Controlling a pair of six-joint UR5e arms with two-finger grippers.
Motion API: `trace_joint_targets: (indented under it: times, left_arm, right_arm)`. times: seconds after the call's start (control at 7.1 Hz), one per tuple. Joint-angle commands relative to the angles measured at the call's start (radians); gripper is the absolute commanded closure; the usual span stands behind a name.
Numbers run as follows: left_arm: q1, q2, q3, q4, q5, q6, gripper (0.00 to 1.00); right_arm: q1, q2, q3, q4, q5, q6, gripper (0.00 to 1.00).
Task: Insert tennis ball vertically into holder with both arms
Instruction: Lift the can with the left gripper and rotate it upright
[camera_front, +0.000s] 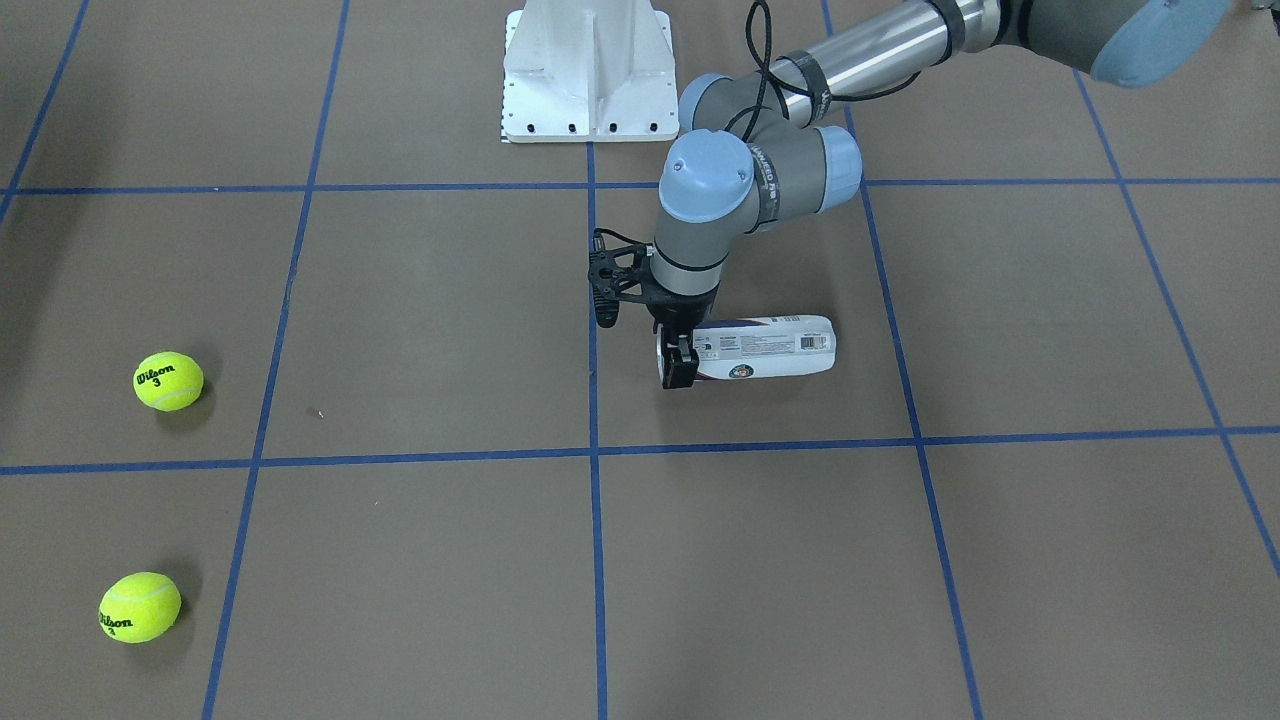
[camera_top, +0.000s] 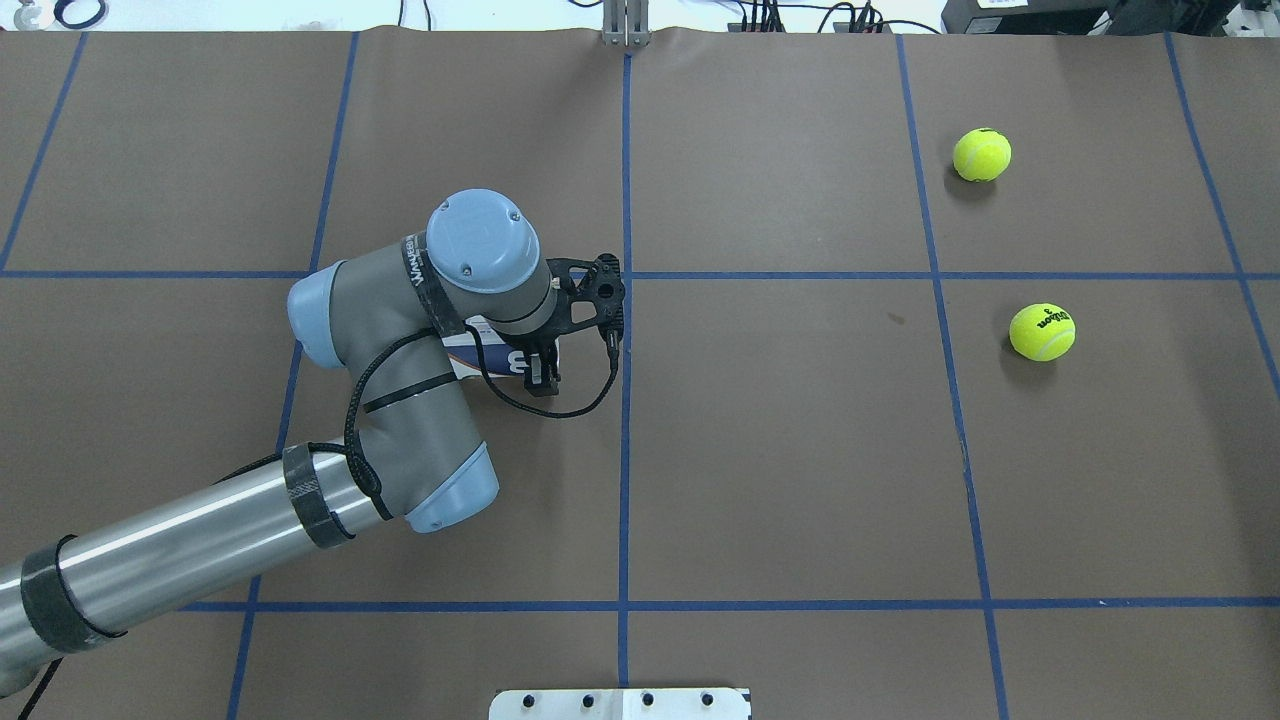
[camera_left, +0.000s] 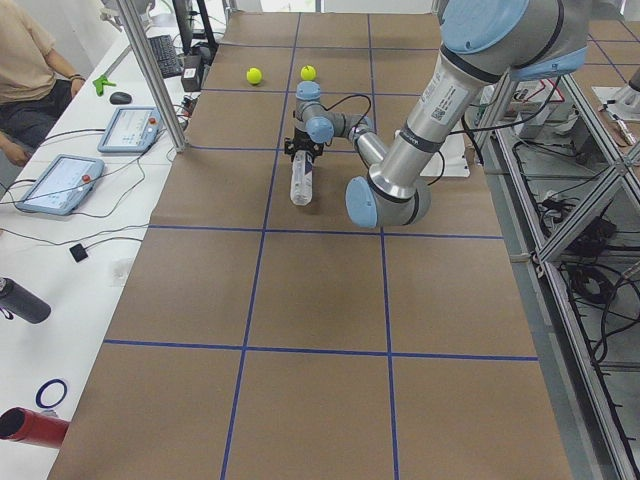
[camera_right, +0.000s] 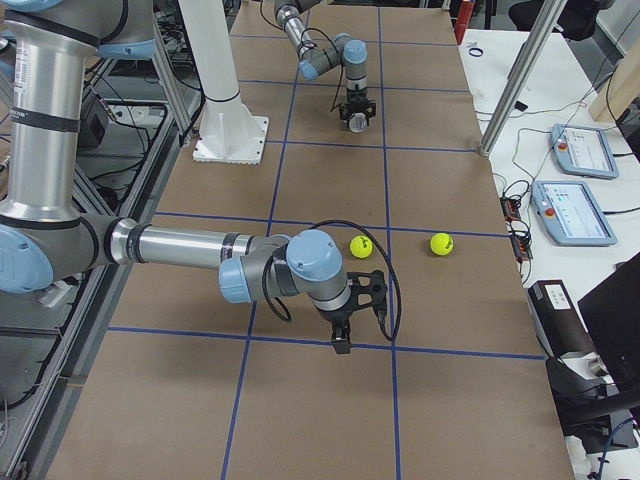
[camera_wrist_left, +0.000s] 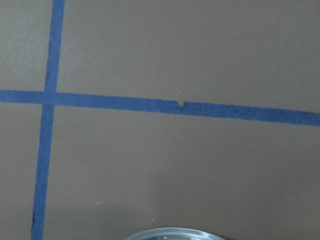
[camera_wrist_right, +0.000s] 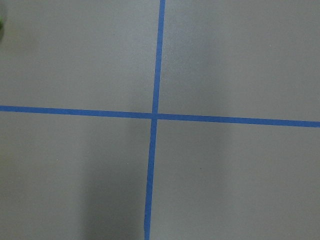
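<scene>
— Starting at the robot's left, you see the left arm (camera_top: 200, 540) stretch in over the table (camera_top: 800, 480), its wrist pointing straight down. What is your left gripper (camera_front: 678, 365) doing?

— Its fingers are closing across the holder (camera_front: 770, 348), right at one end. The holder lies flat on its side on the table, barcode facing up. It sits on the robot's left of the middle blue tape line (camera_top: 623, 450), with the end between the fingers pointing toward that line.

— Which end are you closing on?

— The open one. You catch a sliver of the metal rim (camera_wrist_left: 172, 233) at the bottom edge of the left wrist view.

— And in the middle?

— The white pedestal (camera_front: 588, 75) stands at the robot's edge of the table, on that centre line, well apart from the holder.

— Further right?

— You find the farther tennis ball (camera_top: 981, 155) and the nearer tennis ball (camera_top: 1042, 332), both resting on the table. They are apart from each other and well apart from the holder.

— Your right gripper (camera_right: 343, 338)?

— It shows only in the exterior right view. It hangs fingers-down above the table, beyond the balls toward the table's right end. Its wrist view looks onto a tape crossing (camera_wrist_right: 153, 116). You cannot tell whether its fingers are apart or together.
</scene>
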Motion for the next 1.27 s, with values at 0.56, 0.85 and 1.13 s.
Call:
trace_joint_targets:
  times: [0.56,0.85,1.13]
  left_arm:
    - [-0.049,-0.016,-0.176,0.002,-0.012,-0.006,0.27]
    - [-0.063,-0.019,-0.25,-0.042,-0.081,-0.104,0.27]
    - [-0.061,-0.016,-0.247,-0.299,-0.106,-0.228,0.27]
  right_arm:
    - [0.0,0.0,0.003,0.0,0.0,0.001,0.0]
    - [0.0,0.001,0.003,0.0,0.002,0.001,0.0]
    - [0.0,0.001,0.003,0.0,0.002,0.001,0.0]
